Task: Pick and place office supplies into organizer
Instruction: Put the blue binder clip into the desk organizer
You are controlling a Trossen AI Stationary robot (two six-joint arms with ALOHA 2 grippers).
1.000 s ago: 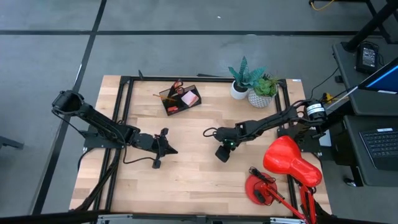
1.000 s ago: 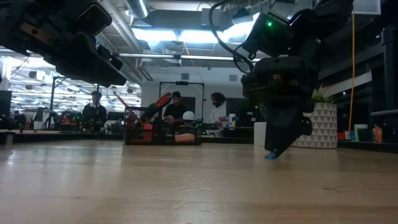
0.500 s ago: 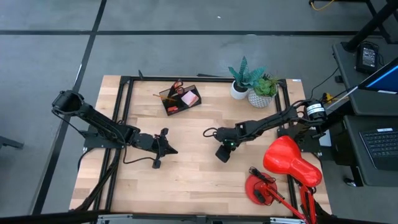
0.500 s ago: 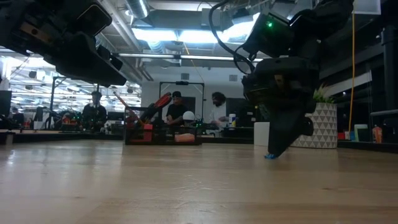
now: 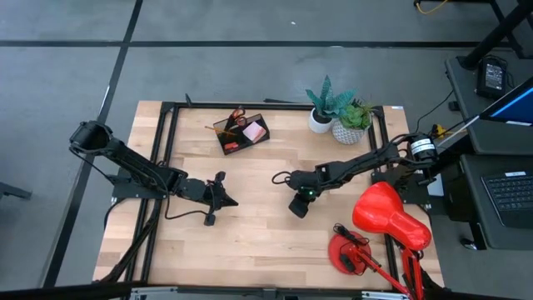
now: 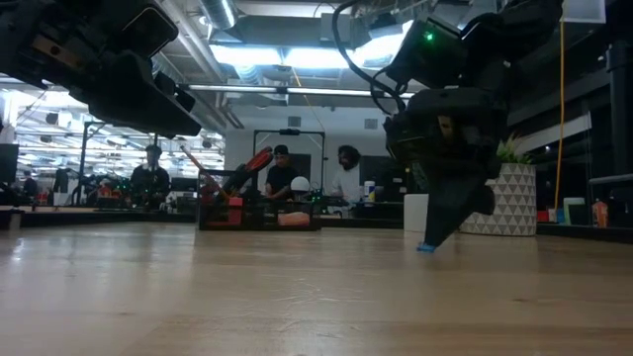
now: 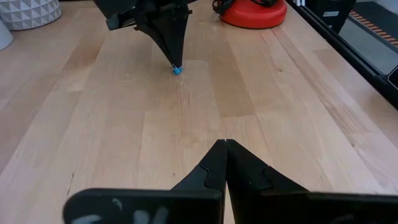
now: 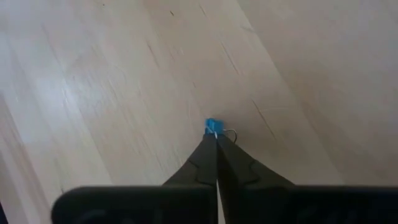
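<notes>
Here, from above, the right end effector point(image 5: 297, 206) points down at the middle of the wooden desk point(image 5: 250, 233), its tips too small in this view to judge. The left end effector point(image 5: 223, 200) hangs over the desk's left half, well apart from it. The organizer point(image 5: 241, 133) sits near the far edge, holding the red-handled scissors point(image 5: 236, 116) and a pink sticky-note pad point(image 5: 254, 131). Two potted plants point(image 5: 340, 110) stand at the far right, a red desk lamp point(image 5: 376, 225) at the near right.

At desk level, the right end effector point(image 6: 431, 241) comes down to the wood, and a small blue item point(image 6: 424, 247) sits right at its tip. The organizer point(image 6: 259, 214) stands far back, with people point(image 6: 280, 176) in the room behind it.

The left wrist camera shows the left end effector point(image 7: 225, 146) pressed shut with nothing between its fingers; farther off, the blue item point(image 7: 176, 70) lies at the tip of the other arm.

The right wrist camera shows the right end effector point(image 8: 216, 142) closed to a point, pinching the edge of the blue item point(image 8: 212, 126), which rests on the desk.
</notes>
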